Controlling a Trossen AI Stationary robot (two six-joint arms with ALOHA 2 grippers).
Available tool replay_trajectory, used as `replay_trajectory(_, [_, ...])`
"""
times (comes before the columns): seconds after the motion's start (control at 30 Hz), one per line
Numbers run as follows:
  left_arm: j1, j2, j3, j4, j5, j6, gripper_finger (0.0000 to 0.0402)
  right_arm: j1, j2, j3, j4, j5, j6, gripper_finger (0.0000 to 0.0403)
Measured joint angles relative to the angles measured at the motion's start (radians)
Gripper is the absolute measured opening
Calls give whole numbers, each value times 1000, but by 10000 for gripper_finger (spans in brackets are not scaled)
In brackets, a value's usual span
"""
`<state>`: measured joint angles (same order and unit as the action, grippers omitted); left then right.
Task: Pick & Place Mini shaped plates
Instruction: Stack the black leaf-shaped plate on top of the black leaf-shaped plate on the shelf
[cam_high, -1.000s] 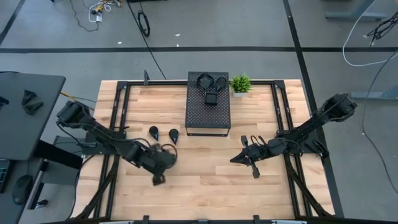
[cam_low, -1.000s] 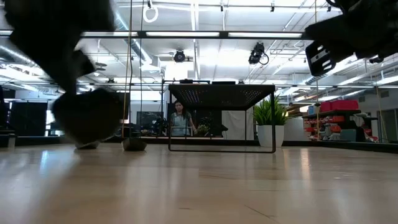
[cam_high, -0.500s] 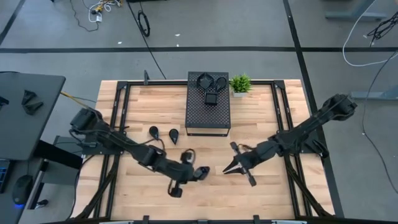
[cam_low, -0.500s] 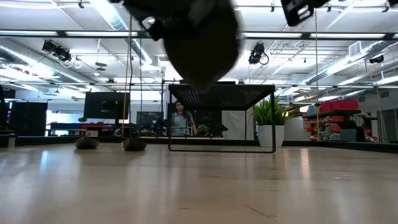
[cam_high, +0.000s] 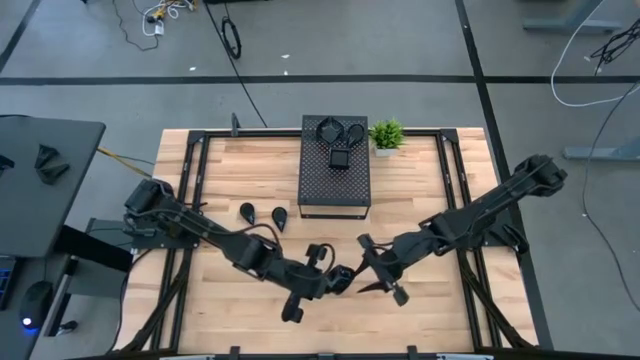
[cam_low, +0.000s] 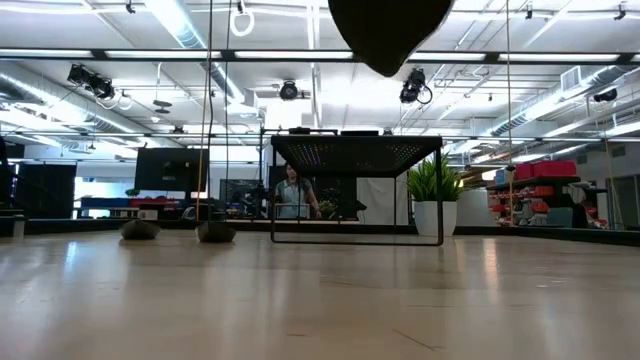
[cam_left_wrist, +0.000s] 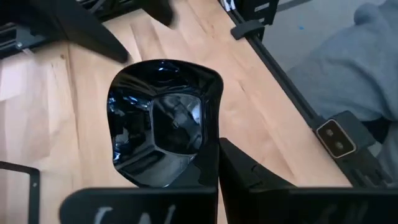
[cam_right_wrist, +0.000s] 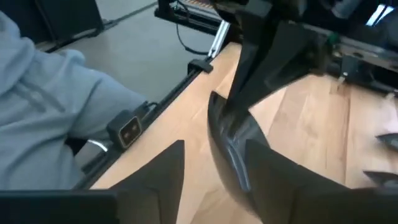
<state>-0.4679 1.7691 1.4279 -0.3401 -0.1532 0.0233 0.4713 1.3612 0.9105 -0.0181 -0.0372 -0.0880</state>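
My left gripper is shut on a glossy black, rounded-square mini plate and holds it high above the middle of the table, near the front edge. In the low view the plate shows at the top. My right gripper is open, facing the left one. Its two fingers stand on either side of the plate's edge. Two more mini plates lie on the table left of the black perforated box. Three plates lie on the box's top. My left gripper pinches the plate's rim between its two fingers, at one side edge. The fingers come from the table's left, slanting down. The plate is lifted clear and stands on edge, its hollow side toward the left wrist camera. My right gripper: whether a finger touches the plate cannot be told.
A small green potted plant stands right of the box at the far edge. Black rails run along the table's sides. A person in a grey sleeve is just past the near edge, and another person stands far behind the table.
My left gripper has gone up and toward the table's right with the plate, rolling its wrist. The plate has risen from near the table to well above it. My right gripper has risen, come toward the plate and opened.
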Motion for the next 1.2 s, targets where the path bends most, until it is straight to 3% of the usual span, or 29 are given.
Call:
replay_trajectory(0.27, [19, 0, 6, -13, -6, 12, 2, -19, 86, 9, 73, -6, -29, 168])
replay_trajectory(0.6, [43, 0, 5, -25, -10, -12, 5, -19, 98, 8, 86, -6, -27, 50])
replay_trajectory(0.7, [48, 0, 5, -16, -19, -12, 24, -20, 97, 8, 62, -9, -31, 12])
replay_trajectory(0.83, [62, -2, 5, -12, -20, -34, 78, -20, 97, 8, 19, -19, -44, 11])
replay_trajectory(1.07, [85, -79, 6, -171, 47, -134, 165, -18, 96, 8, 11, -288, -54, 4])
replay_trajectory(1.2, [58, -127, 6, -419, -84, -246, 179, -19, 60, 8, 74, -360, -124, 8])
